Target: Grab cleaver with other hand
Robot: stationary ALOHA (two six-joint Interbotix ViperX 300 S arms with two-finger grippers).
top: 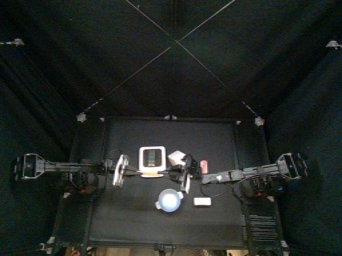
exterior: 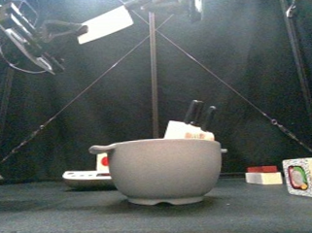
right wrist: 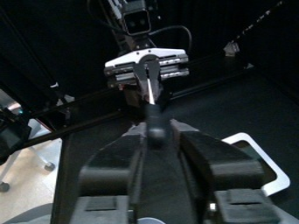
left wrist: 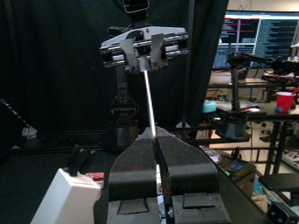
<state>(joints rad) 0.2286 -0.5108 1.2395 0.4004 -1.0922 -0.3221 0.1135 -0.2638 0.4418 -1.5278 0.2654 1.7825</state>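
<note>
Cleaver (exterior: 105,25) is up in the air above the bench, its long axis running straight between the two arms: blade end pinched tight in the left fingers (left wrist: 159,150), handle (right wrist: 149,83) lying between the right fingers (right wrist: 163,144), which stand spread w/ gaps both sides. Left arm now has it, so right looks free to back off along that axis. No writing legible on blade or handle.
</note>
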